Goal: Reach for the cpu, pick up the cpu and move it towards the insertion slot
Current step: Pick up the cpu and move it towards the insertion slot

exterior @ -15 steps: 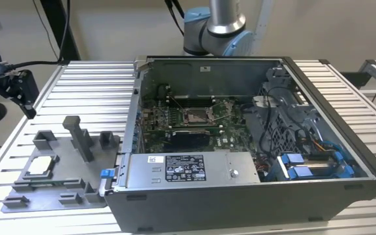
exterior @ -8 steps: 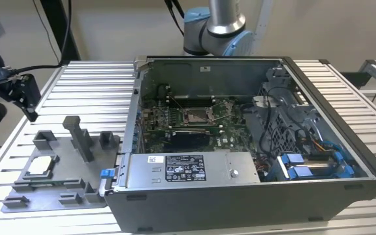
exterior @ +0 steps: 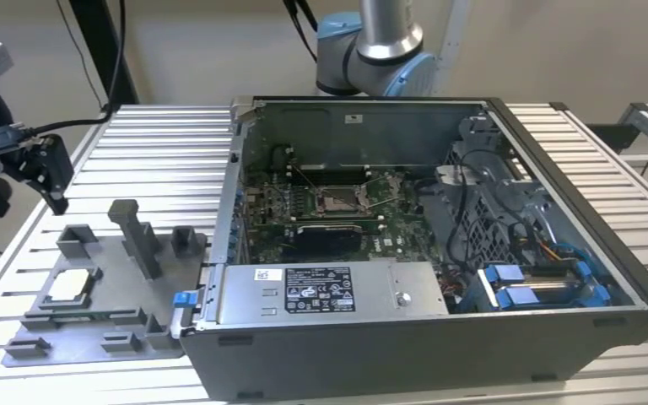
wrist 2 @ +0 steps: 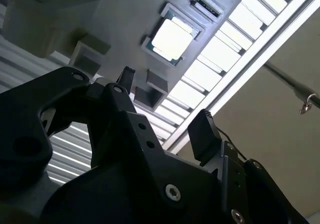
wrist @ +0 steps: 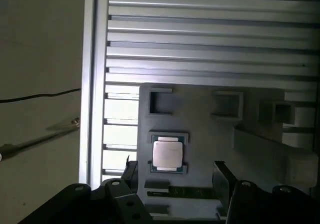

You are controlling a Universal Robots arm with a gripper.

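A worktop (exterior: 166, 143) of ribbed aluminium slats is carrying everything, with a pale beige wall (exterior: 189, 42) standing behind it and a black pole (exterior: 108, 51) leaning up in front of that wall. The silver and blue arm (exterior: 375, 46) is rising behind an open dark computer case (exterior: 437, 346) that is lying in the middle of the worktop. Inside the case, the insertion slot (exterior: 339, 200) is sitting on the green board (exterior: 266, 211), its shiny frame surrounding a dark centre.

On the metal box at the near edge of the case, a small white sticker (exterior: 266, 273) and a larger black label (exterior: 317, 290) are showing print.

Towards the exterior view's left, a grey fixture plate (exterior: 88, 342) with upright blocks is resting on the slats. The cpu (exterior: 68, 287) is lying flat in a square nest on this plate, pale face up.

The black pincer (exterior: 48, 181) is hanging above the plate, well apart from the case. In the first wrist view the pincer (wrist: 175, 169) is standing spread and pinching nothing, with the cpu (wrist: 167, 153) lying beyond the gap between its fingers (wrist: 220, 173).
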